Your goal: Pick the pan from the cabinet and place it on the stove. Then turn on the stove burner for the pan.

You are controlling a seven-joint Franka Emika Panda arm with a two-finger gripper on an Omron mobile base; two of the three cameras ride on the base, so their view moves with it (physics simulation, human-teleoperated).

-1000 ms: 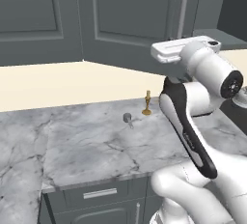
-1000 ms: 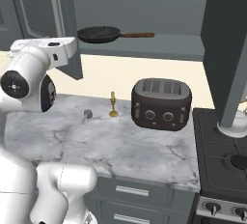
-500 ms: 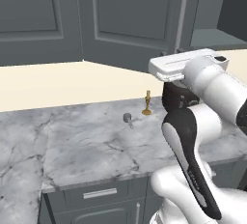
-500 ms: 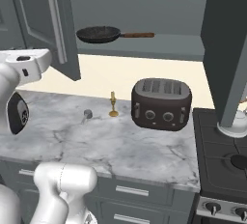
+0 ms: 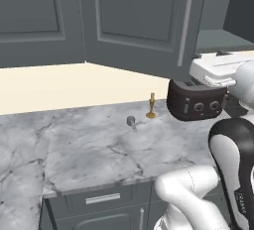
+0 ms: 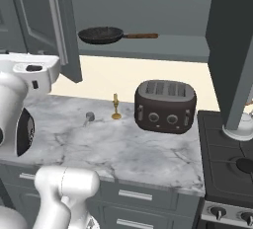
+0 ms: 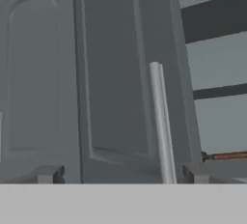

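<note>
Matt dark grey paint on the cabinet (image 6: 37, 30) doors, smooth panels, no shine at all. Its long handle (image 7: 161, 121) looks like brushed silver metal, catching a pale streak of light. On the grey shelf sits the pan (image 6: 101, 35), black and slightly speckled, dull rather than glossy, with a brown handle that looks like wood. Down below, the counter (image 6: 123, 146) is polished grey-veined marble. The toaster (image 6: 165, 105) has a dark, satin casing. A little candlestick (image 6: 116, 107) gleams like brass. The stove (image 6: 230, 164) is flat black, matt.
</note>
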